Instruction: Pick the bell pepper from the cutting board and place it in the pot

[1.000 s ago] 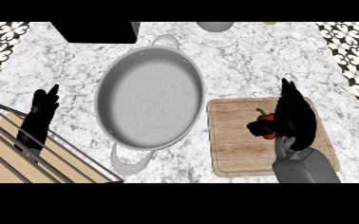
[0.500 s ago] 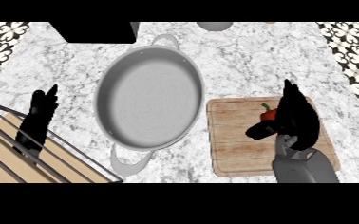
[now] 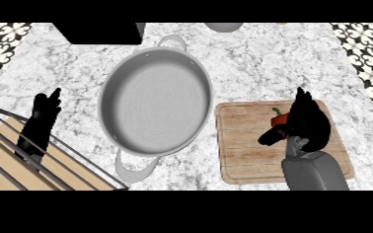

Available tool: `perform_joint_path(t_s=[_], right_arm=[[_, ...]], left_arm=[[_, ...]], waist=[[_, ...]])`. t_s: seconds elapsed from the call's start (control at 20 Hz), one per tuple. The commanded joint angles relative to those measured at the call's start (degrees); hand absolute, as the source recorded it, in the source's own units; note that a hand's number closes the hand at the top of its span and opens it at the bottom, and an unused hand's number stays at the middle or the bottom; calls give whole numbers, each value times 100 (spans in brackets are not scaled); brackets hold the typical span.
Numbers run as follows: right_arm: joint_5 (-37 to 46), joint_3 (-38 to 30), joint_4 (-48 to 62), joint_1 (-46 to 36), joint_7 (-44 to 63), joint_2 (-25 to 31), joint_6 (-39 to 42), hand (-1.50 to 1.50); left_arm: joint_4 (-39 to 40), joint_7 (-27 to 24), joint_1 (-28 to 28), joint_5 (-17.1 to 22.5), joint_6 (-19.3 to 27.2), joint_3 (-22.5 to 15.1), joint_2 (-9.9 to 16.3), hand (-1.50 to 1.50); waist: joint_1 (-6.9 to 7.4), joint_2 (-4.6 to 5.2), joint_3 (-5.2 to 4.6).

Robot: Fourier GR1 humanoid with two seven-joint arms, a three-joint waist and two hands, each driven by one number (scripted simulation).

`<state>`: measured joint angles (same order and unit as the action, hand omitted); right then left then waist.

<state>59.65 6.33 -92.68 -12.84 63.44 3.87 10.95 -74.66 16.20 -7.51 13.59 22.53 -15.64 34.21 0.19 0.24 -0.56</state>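
Two hands in view. Right hand (image 3: 304, 122) over the cutting board (image 3: 247, 148), at the right side of the red bell pepper (image 3: 279, 121), thumb across its lower part, green stem poking out on the thumb side. Well off to that hand's left, the grey pot (image 3: 155, 103). Left hand (image 3: 42, 121) resting beyond the pot, fingers straight, beside a wire rack (image 3: 65, 165).

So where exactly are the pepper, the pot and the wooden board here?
bell pepper (image 3: 278, 121): head view, on its red side left of the right hand.
pot (image 3: 155, 103): head view, on its bare inside floor.
cutting board (image 3: 244, 148): head view, on bare wood.
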Motion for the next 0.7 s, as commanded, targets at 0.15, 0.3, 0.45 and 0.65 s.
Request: perform_joint_path(t_s=[0.15, 0.3, 0.45, 0.65], right_arm=[[445, -134, 714, -255, 524, -283, -23, -150], [374, -321, 308, 161, 383, -151, 188, -150], [291, -481, 412, 32, 483, -263, 443, -150], [326, -637, 819, -30, 194, -381, -4, -150]], left_arm=[[-363, 209, -83, -153, -57, 208, 42, 0], [-309, 55, 83, -206, -173, 288, 106, 0], [-302, 216, -20, -261, -96, 330, 12, 0], [-202, 159, -95, -404, -171, 391, -209, 0]], waist=[[30, -22, 57], [-19, -37, 55], [-25, -37, 55], [-17, -26, 57]])
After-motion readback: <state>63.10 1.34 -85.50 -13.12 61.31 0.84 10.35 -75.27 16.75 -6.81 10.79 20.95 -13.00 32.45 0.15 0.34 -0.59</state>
